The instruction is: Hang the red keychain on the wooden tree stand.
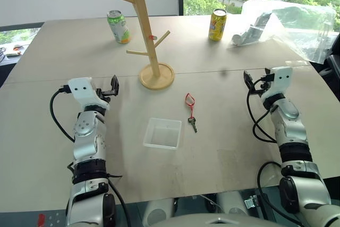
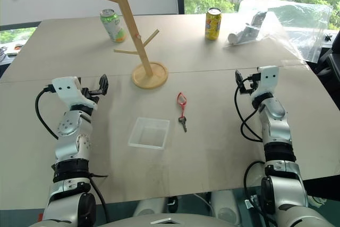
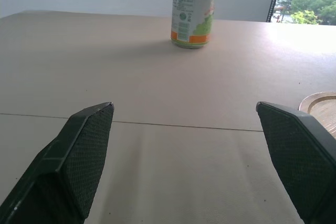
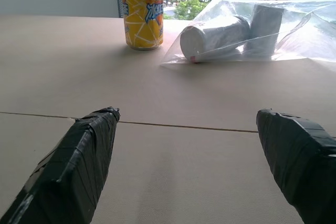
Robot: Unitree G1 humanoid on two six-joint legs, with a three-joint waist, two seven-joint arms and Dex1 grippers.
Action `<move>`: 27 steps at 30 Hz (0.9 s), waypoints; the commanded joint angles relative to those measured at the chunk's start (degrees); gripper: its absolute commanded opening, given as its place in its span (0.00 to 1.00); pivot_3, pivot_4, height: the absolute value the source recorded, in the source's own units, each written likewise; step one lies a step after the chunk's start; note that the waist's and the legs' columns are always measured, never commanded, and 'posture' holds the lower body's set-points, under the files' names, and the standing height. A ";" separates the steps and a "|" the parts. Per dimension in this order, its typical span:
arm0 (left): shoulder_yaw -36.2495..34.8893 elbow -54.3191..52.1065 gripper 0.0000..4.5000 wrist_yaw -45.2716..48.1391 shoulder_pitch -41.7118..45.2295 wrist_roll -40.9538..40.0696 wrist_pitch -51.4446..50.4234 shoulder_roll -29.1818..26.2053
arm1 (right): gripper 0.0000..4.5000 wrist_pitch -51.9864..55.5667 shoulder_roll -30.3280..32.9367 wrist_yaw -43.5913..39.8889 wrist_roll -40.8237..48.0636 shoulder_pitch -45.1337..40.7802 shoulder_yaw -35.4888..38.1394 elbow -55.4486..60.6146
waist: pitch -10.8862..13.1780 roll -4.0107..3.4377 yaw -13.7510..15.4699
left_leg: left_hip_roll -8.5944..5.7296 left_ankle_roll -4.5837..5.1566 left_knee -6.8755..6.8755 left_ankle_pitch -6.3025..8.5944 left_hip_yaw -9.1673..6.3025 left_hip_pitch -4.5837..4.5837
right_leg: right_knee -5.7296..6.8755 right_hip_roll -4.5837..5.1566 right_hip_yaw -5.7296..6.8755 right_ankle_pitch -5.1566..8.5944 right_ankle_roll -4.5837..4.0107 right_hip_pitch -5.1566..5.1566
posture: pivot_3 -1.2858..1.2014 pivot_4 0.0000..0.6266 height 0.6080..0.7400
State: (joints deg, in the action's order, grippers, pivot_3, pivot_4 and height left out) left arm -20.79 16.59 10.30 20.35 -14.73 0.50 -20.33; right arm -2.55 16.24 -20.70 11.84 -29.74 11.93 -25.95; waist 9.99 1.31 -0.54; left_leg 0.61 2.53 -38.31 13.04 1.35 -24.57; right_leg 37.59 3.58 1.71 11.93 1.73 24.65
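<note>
The red keychain (image 1: 190, 109), a thin red loop with a small dark key, lies flat on the table between my two arms. The wooden tree stand (image 1: 147, 35) rises from its round base just behind and to the left of it; the base edge (image 3: 321, 104) shows in the left wrist view. My left gripper (image 1: 109, 90) hovers over the table left of the base, open with nothing between its fingers (image 3: 86, 145). My right gripper (image 1: 256, 78) is far right of the keychain, also open with nothing in it, its fingers (image 4: 89, 150) spread wide.
A clear plastic tray (image 1: 162, 133) sits just left of the keychain toward me. A green can (image 1: 119, 26) stands behind the stand on the left and a yellow can (image 1: 217, 24) at the back right. A clear plastic bag (image 1: 289, 22) holding pale cylinders lies at the far right.
</note>
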 commanded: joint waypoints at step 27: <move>0.83 -3.50 1.00 0.17 -0.65 -0.51 -0.05 1.18 | 0.99 0.72 3.04 -15.57 4.84 3.82 -3.85 7.72 | 0.00 0.00 0.15 | 0.00 0.00 0.00 0.00 -0.01 -0.01 | -0.01 0.00 0.01 0.00 0.00 0.00 | 0.52 0.24 1.00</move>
State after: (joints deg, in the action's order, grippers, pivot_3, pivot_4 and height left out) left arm -20.17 16.30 10.23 19.25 -14.86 0.28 -19.02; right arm -0.72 17.64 -28.38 14.43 -27.45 10.05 -23.29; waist 9.99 1.31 -0.39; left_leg 0.61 2.54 -38.31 13.05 1.34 -24.59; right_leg 37.56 3.58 1.73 11.93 1.73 24.65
